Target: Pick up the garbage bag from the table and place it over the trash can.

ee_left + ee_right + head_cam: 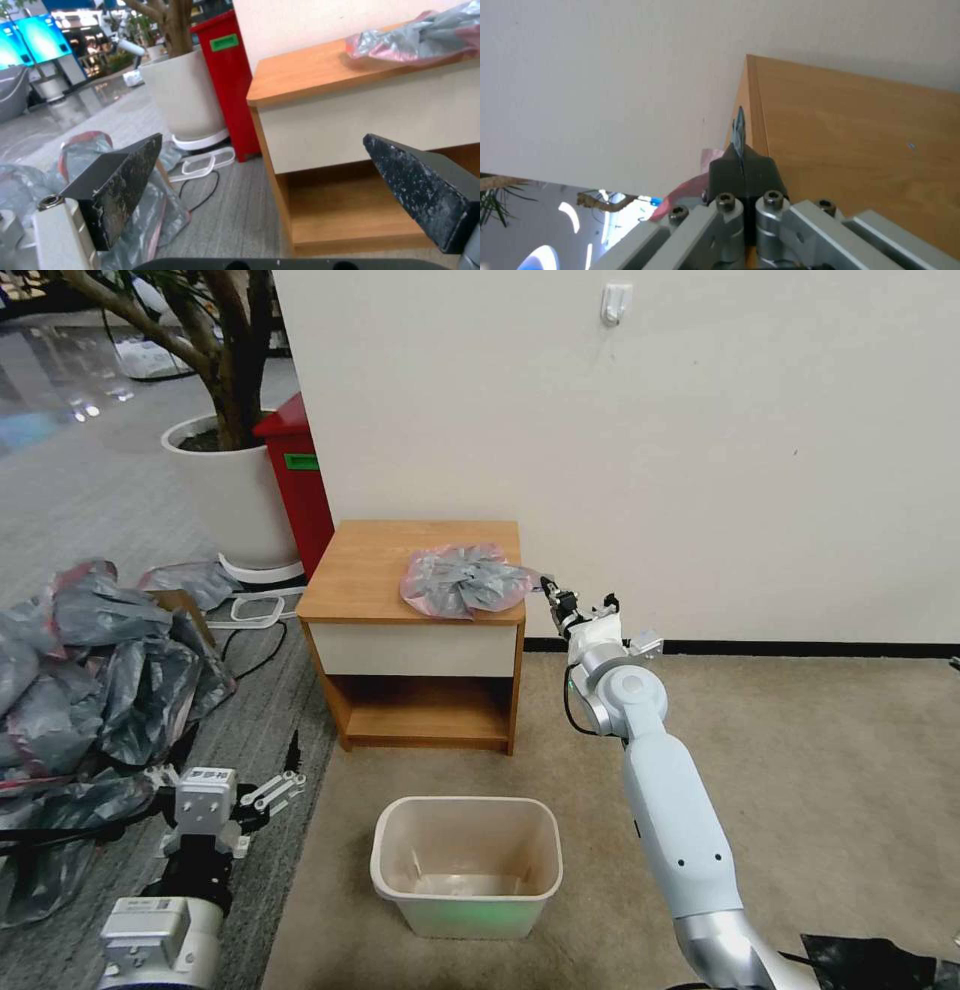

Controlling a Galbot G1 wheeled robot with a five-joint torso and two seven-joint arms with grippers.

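- Right gripper is seen at the right edge of the table, its dark fingers pressed together on a thin sliver of film at the tip of the garbage bag; in the right wrist view the clamped fingertips show a bluish edge of plastic caught in the seam, with pink film beside them.
- Left gripper is held low at the robot's left, near the heap of grey bags on the floor, with its two black wedge-shaped pads set wide apart and nothing between them.
- Progress is judged as early — the grasp appears made, but the bag lies spread on the tabletop and has not been lifted.
- Left to do, as far as can be judged: the bag is to be raised, carried to the trash can on the carpet in front of the table, opened and fitted over the rim.
- The bag is a thin, crinkled, translucent grey film with a pink border, flattened into a rough rosette; it is likely to be light and limp, and to trail when pulled by one corner.
- The table is of smooth light-brown wood with a cream drawer front and an open lower shelf.
- The trash can is a cream plastic bin — rectangular, round-cornered, with a rolled rim — and no liner is seen in it.
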